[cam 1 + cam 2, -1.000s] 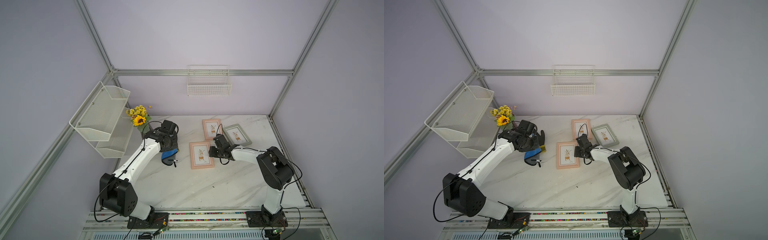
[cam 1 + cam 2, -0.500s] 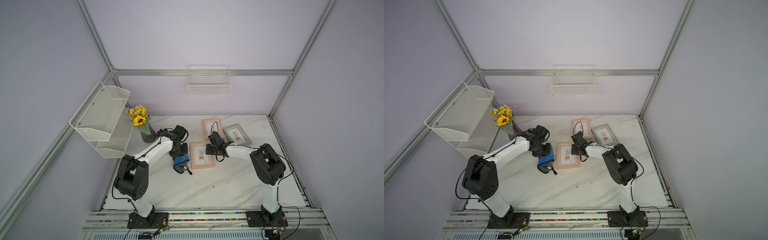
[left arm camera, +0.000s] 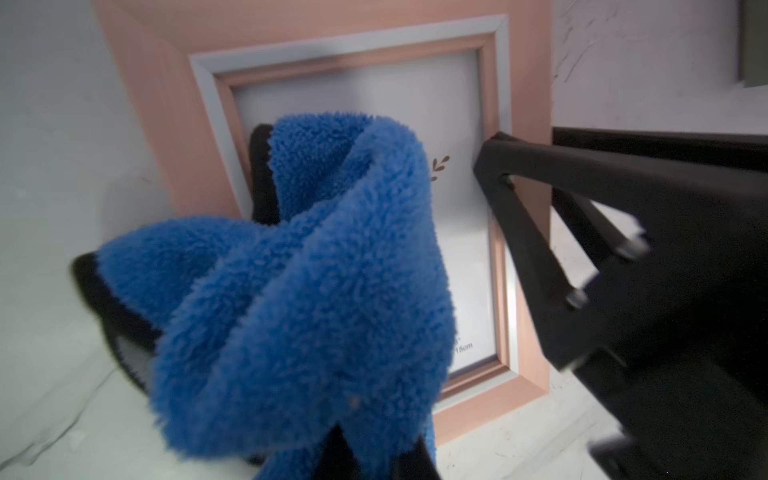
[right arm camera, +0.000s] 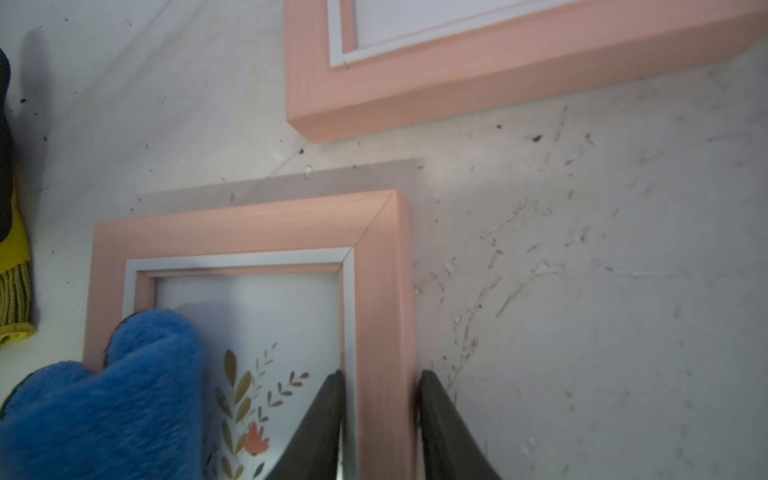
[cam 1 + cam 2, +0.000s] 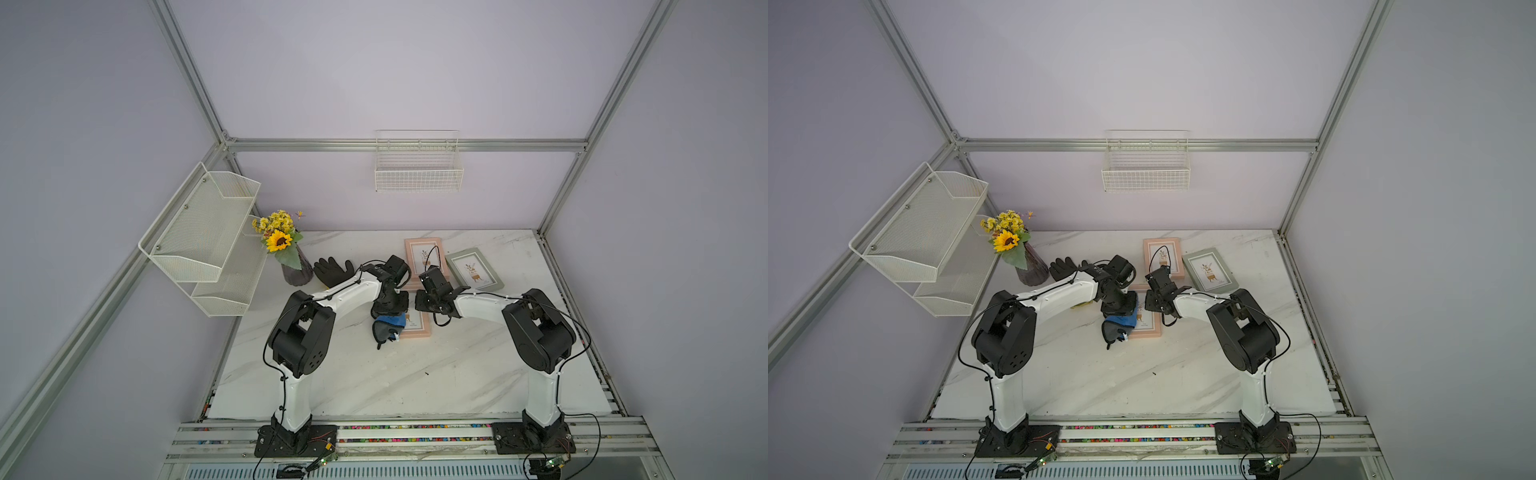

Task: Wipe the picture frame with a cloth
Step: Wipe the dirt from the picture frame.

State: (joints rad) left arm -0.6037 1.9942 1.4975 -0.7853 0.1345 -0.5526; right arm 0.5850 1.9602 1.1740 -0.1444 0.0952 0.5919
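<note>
Logging a shift from a second ago: cloth (image 3: 299, 270) carried in from the left of the picture frame (image 4: 378, 270) onto its glass, and right gripper (image 4: 380, 386) narrowed at the frame's right side. Seeing left gripper (image 5: 390, 311) pressing together on the bunched cloth, blue pile outward, dark edging peeking out below. Resting that bunch on the frame's left rail and glass, with the dark tail trailing off onto the marble table (image 5: 374, 382) by the near-left corner. Pinching the frame's right rail with the right gripper: one finger on the glass just inside the white inner lip, the other against the outer edge. Lying flat, pink, leaf-and-flower print under the glass. Sitting just beyond it, not touching: second pink frame (image 5: 417, 259); tilting beside that, to the right, grey-green frame (image 5: 473, 270). Lying left of the frames, behind the left arm: black-and-yellow glove (image 5: 332, 270). Standing further left: dark vase (image 5: 297, 272) holding a sunflower bunch. Hanging on the walls: wire basket (image 5: 417, 174), mesh shelf (image 5: 203, 224).
</note>
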